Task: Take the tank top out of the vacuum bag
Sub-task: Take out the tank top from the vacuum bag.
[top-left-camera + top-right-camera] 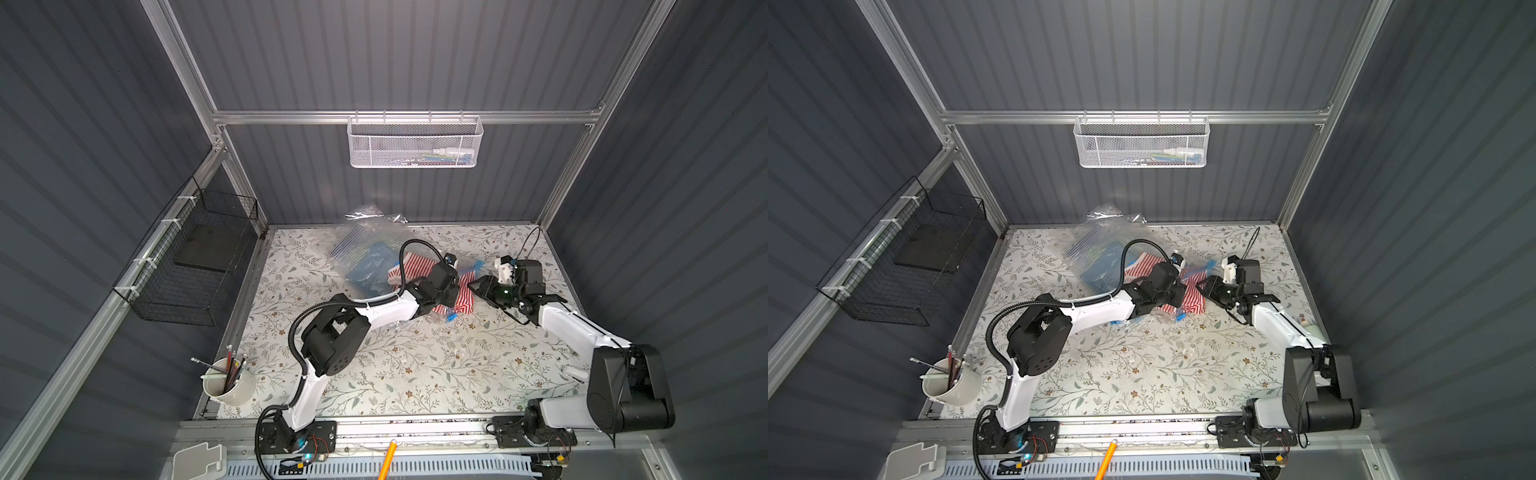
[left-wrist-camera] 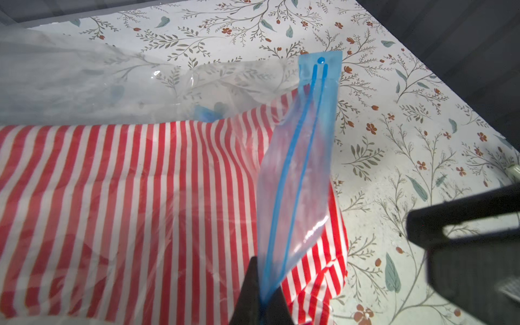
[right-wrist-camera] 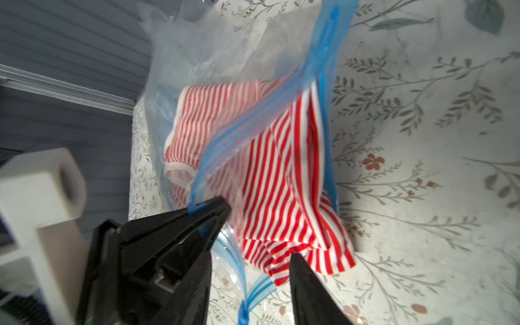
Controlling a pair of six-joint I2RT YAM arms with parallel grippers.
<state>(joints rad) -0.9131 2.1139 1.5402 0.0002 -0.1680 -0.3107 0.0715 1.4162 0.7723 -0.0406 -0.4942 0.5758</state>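
The left gripper (image 2: 263, 298) is clenched on the blue zip strip (image 2: 295, 174) of the clear vacuum bag (image 1: 361, 237), holding that edge up. The right gripper (image 1: 473, 287) sits just beside it, jaws apart, grasping nothing. The red-and-white striped tank top (image 2: 140, 197) lies at the bag's mouth on the floral table (image 1: 415, 365), 1 corner poking out.

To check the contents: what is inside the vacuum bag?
A red-striped tank top, reaching the open mouth. Deeper in, something blue shows in both top views. The left arm covers the near part of the bag.
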